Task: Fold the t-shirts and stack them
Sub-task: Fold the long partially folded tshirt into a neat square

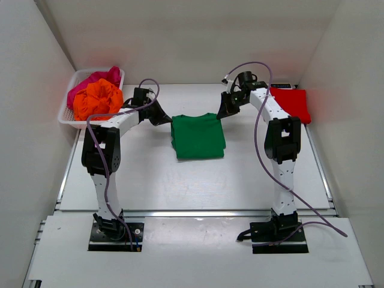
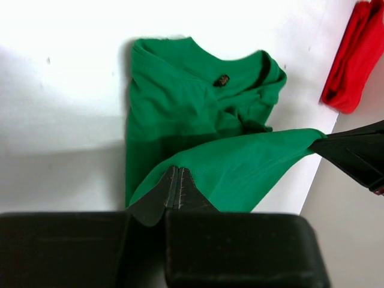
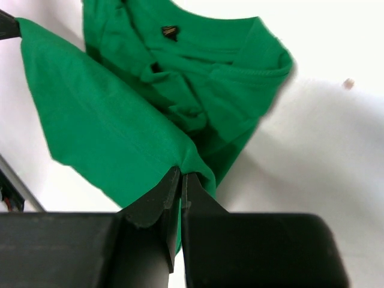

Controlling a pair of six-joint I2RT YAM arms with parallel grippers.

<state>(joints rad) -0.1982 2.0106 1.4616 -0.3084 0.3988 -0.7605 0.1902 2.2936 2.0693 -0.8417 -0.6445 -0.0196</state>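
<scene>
A green t-shirt [image 1: 198, 139] lies partly folded mid-table. My left gripper [image 1: 164, 118] is shut on one far corner of it, fingertips pinched on the cloth [image 2: 177, 170]. My right gripper [image 1: 223, 112] is shut on the other far corner [image 3: 182, 174]. The held edge is stretched taut between them, lifted above the collar part [image 2: 198, 72] that rests on the table. A folded red t-shirt [image 1: 292, 102] lies at the far right, also seen in the left wrist view [image 2: 354, 54]. Orange [image 1: 98, 99] and magenta-pink [image 1: 96, 80] t-shirts are bunched in the basket.
The white lattice basket [image 1: 67, 117] stands at the far left corner. White walls close in the table on the left, back and right. Both arms' cables loop above the table near the shirt.
</scene>
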